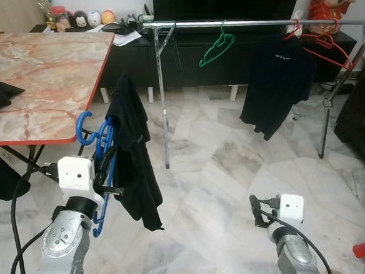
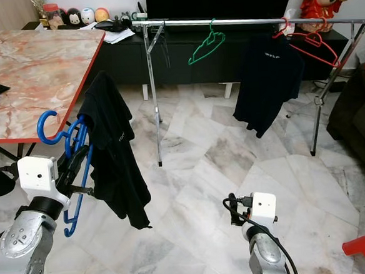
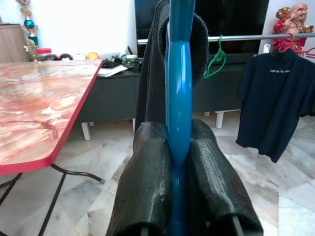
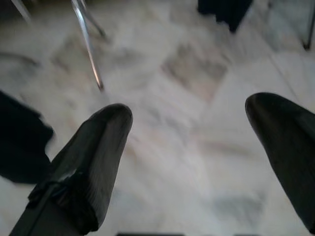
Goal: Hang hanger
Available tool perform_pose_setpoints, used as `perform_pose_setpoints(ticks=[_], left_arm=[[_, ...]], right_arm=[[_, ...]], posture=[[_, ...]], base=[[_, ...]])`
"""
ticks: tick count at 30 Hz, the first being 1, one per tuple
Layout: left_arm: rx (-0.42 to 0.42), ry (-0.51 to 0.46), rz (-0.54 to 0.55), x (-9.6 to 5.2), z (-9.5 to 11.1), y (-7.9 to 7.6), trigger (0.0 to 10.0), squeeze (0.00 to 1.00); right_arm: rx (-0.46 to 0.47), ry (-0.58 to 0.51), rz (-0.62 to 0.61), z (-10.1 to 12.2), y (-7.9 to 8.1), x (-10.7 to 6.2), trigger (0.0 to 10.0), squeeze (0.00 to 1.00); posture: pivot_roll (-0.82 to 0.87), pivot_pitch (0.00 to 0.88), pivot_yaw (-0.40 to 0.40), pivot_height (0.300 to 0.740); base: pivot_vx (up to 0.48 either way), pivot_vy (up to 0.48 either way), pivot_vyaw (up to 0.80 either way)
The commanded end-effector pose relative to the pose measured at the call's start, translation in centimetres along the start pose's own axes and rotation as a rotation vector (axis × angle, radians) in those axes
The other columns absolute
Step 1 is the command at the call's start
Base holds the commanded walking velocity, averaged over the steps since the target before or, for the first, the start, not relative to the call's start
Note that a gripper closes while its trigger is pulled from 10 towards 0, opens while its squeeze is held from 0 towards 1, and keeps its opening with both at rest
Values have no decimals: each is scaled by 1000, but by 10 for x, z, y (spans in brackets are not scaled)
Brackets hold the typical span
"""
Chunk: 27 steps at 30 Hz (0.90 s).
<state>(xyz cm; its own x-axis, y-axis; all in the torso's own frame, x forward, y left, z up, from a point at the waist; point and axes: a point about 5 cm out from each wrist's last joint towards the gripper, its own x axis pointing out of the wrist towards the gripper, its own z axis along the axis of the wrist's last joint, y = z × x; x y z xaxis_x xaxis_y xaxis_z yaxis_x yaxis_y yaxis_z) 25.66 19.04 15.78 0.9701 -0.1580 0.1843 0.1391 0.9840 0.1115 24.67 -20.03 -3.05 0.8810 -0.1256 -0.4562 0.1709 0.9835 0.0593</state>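
Left gripper (image 3: 178, 147) clamps blue hanger (image 1: 103, 156) — black shirt (image 1: 134, 156) draped.

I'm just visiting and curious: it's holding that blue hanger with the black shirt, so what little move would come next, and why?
Probably a step toward the rail. The left gripper is shut on the blue hanger bearing the black shirt, but the rail stands well ahead across the floor, with bare bar beside the green hanger.
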Motion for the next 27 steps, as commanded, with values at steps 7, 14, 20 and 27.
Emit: perform_pose_setpoints(ticks=[7, 14, 20, 27], left_arm=[[7, -61, -9, 2, 14, -5, 10000, 0], [3, -59, -9, 1, 13, -7, 10000, 0], [2, -58, -12, 1, 13, -7, 10000, 0], [2, -58, -13, 1, 13, -7, 10000, 0]], right_arm=[[-80, 389, -87, -77, -34, -42, 10000, 0], [-75, 520, -70, -110, -34, -68, 10000, 0], [-57, 499, -60, -108, -32, -66, 10000, 1000], [-73, 503, -63, -111, -33, -70, 10000, 1000]], posture=[[112, 7, -93, 740], [110, 9, -92, 740], [108, 12, -89, 740], [112, 12, -91, 740]], base=[[0, 0, 0], [0, 0, 0], [0, 0, 0], [0, 0, 0]])
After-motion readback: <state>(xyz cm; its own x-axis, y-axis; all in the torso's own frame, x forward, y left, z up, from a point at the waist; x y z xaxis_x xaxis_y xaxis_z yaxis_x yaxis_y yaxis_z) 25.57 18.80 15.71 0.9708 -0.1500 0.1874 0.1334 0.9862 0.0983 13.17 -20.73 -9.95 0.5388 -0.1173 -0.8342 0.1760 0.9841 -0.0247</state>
